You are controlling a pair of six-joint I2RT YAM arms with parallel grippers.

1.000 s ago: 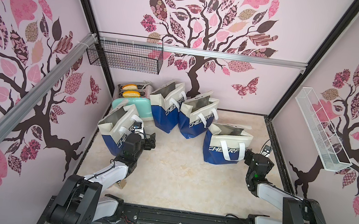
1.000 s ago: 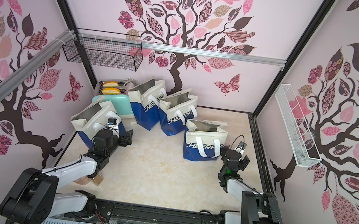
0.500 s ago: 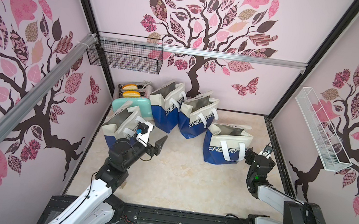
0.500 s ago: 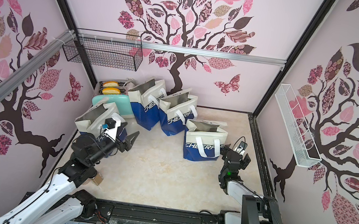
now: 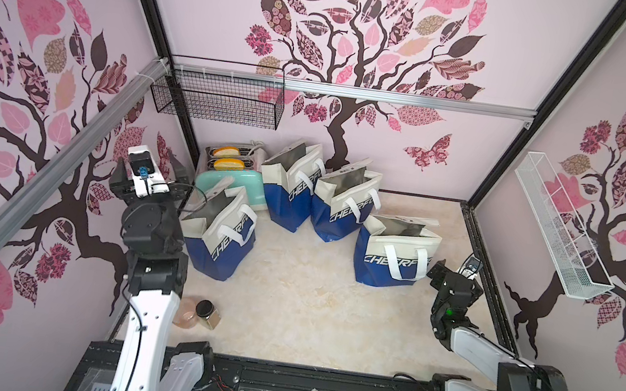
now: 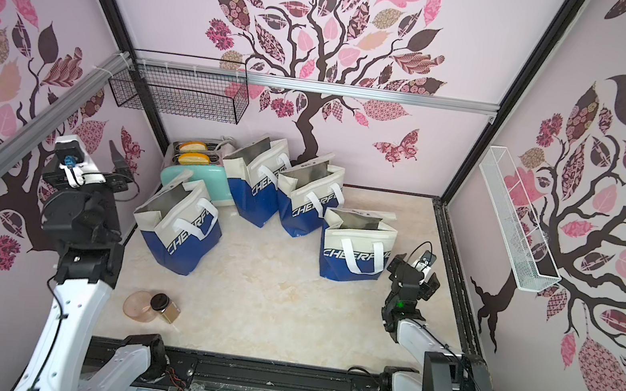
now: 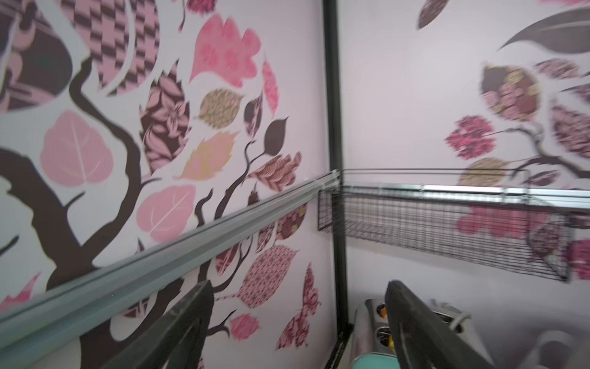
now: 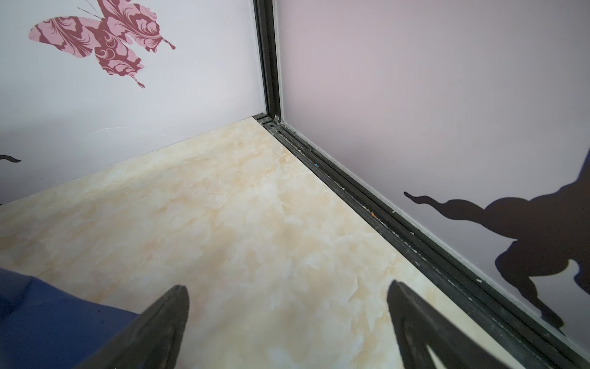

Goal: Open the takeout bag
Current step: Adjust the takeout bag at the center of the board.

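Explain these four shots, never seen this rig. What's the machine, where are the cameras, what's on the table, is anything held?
It is a robot with two arms mounted at the near edge of a walled table. Each arm ends in a two-fingered pincer.

Two pictures look down from overhead, side by side, so they are nearly the same. The other two come from a camera on each wrist, looking out between the fingers.

On the table stand four blue-and-white takeout bags whose tops look open, a mint toaster, and a small jar beside a pink disc.

Nothing is held. The left pincer is up high, facing a wall corner, open and empty. The right pincer sits low beside the rightmost bag, also open and empty.
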